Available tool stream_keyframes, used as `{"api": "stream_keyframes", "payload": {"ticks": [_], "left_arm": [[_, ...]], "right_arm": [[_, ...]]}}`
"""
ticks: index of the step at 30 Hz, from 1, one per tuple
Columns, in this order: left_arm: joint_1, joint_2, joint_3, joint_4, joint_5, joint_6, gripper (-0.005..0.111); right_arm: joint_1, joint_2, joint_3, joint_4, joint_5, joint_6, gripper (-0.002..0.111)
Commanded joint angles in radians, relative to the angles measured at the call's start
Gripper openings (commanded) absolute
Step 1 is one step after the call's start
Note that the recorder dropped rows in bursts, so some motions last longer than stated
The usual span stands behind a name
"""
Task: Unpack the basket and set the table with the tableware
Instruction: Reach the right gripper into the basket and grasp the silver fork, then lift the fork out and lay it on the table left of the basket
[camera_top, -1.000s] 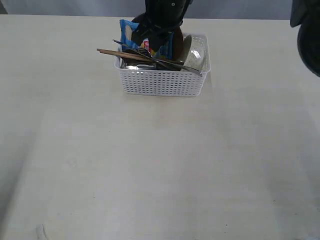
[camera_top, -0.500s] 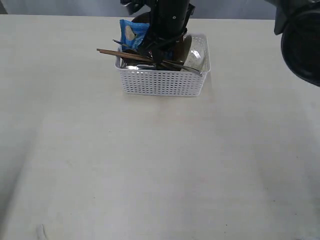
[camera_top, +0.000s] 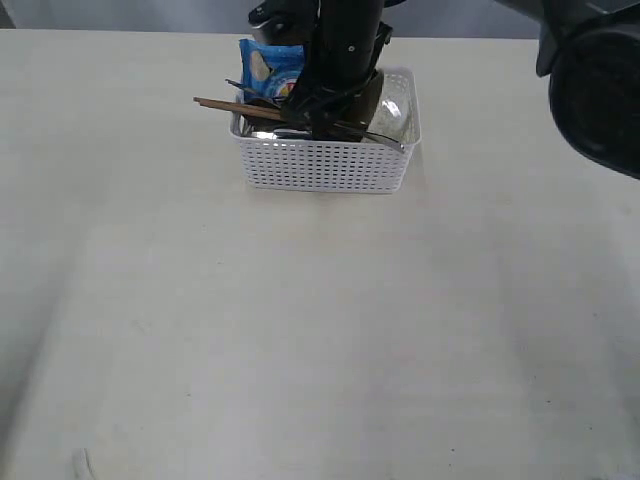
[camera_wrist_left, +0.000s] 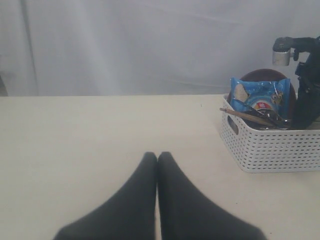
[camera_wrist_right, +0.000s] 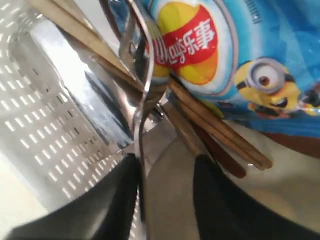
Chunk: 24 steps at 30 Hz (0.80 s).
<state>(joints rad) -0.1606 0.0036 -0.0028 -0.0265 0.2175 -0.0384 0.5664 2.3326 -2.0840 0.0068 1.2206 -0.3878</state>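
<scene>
The white basket stands at the far middle of the table, packed with tableware. Wooden chopsticks stick out over its left rim, and a brown plate and a pale bowl stand inside on the right. My right gripper reaches down into the basket. Up close, the right gripper is open, and a steel fork runs along the inner side of one finger. The chopsticks, a reddish-brown spoon handle and a shiny steel cup lie just ahead. My left gripper is shut and empty, well above bare table away from the basket.
A blue chips bag stands upright at the basket's back left, close above the right fingers. The right arm's dark bulk fills the upper right corner of the exterior view. A grey curtain hangs behind the table.
The right arm has come lower into the basket, among the cutlery. Basket and left gripper have not moved.
</scene>
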Motion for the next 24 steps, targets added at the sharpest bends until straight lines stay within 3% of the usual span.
{"api": "stream_keyframes", "payload": {"ticks": [1, 3, 14, 18, 21, 24], "left_arm": [[-0.001, -0.004, 0.003, -0.004, -0.006, 0.0, 0.0], [-0.001, -0.004, 0.003, -0.004, -0.006, 0.0, 0.0], [-0.001, -0.004, 0.003, -0.004, -0.006, 0.0, 0.0], [-0.001, -0.004, 0.003, -0.004, -0.006, 0.0, 0.0], [-0.001, -0.004, 0.003, -0.004, -0.006, 0.0, 0.0], [-0.001, -0.004, 0.003, -0.004, -0.006, 0.0, 0.0]], "right_arm": [[-0.006, -0.001, -0.008, -0.007, 0.0, 0.006, 0.012], [-0.006, -0.003, -0.008, -0.007, 0.0, 0.01, 0.0], [-0.006, -0.111, -0.008, 0.01, 0.0, 0.021, -0.001], [-0.006, -0.179, -0.008, 0.17, 0.0, 0.025, -0.001], [-0.01, -0.232, -0.008, 0.426, 0.0, 0.01, -0.001], [-0.023, -0.254, 0.003, 0.48, 0.0, 0.01, -0.001]]}}
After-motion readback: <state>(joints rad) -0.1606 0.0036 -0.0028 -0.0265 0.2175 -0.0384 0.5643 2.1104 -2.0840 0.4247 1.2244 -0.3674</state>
